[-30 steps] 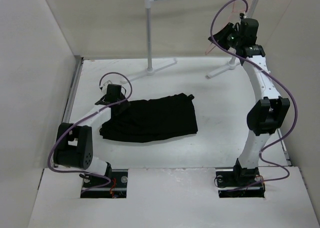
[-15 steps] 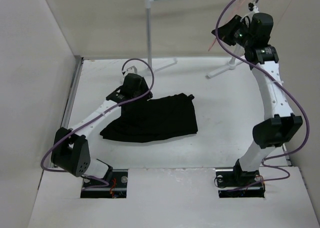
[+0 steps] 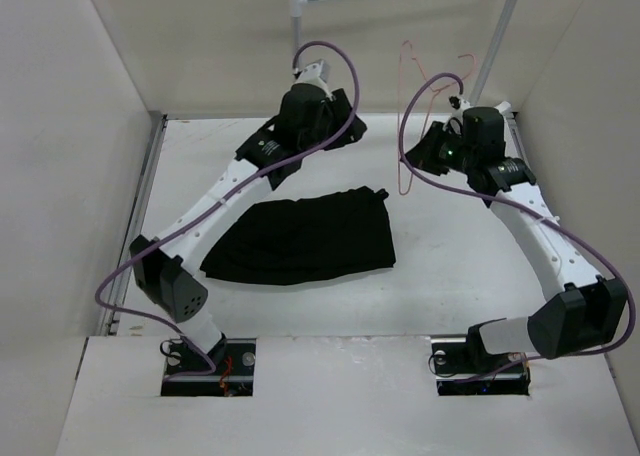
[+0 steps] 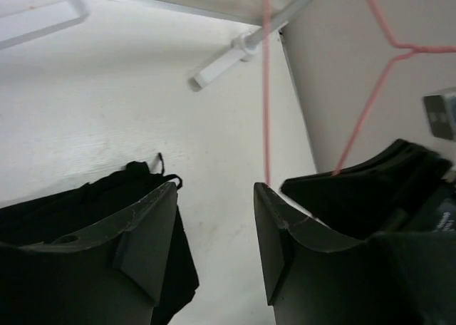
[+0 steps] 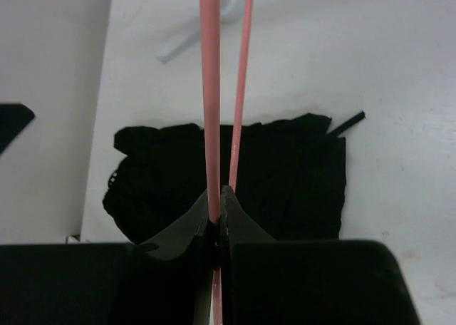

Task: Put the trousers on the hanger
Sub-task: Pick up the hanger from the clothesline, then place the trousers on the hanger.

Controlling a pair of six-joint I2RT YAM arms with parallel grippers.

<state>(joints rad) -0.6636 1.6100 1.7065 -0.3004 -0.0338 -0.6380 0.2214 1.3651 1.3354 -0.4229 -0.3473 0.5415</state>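
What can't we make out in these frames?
- Right wrist view: the hanger runs off the top edge, hook unseen.
- Left wrist view: the trousers mostly behind a finger of the left gripper.
- Top view: its jaws hidden under its own wrist.
- Top view: hanger wire too thin to show where the right gripper pinches it.

Top camera looking down from behind the arm bases (image 3: 210, 358) over the whole table (image 3: 430, 266), left wrist camera facing low across toward the rack foot (image 4: 221, 63), right wrist camera looking down closely along the hanger (image 5: 210, 90), all sharing the trousers (image 3: 300, 238).
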